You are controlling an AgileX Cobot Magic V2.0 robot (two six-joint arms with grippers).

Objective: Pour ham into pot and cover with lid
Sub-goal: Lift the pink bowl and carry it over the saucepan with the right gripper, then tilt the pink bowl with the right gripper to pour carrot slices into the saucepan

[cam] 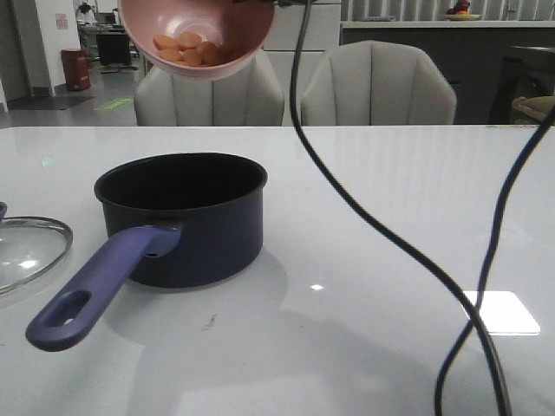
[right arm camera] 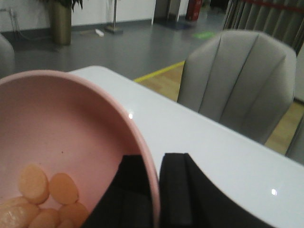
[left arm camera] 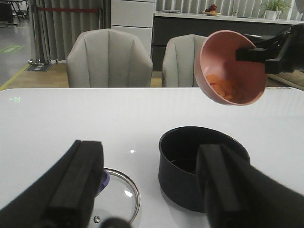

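Note:
The dark navy pot [cam: 182,217] stands on the white table, its purple-blue handle [cam: 95,290] pointing to the front left; it also shows in the left wrist view [left arm camera: 183,168]. A pink bowl [cam: 198,39] hangs tilted in the air above the pot, with several orange-pink ham slices [cam: 184,48] in its low side. My right gripper [right arm camera: 154,190] is shut on the bowl's rim [right arm camera: 142,147]; the ham [right arm camera: 47,194] lies inside. The glass lid [cam: 26,251] lies flat left of the pot. My left gripper [left arm camera: 149,185] is open and empty above the lid [left arm camera: 121,190] and pot.
Two grey chairs [cam: 373,87] stand behind the table's far edge. Black cables [cam: 381,225] hang across the right half of the front view. The white table [cam: 390,173] stretches bare to the right of the pot.

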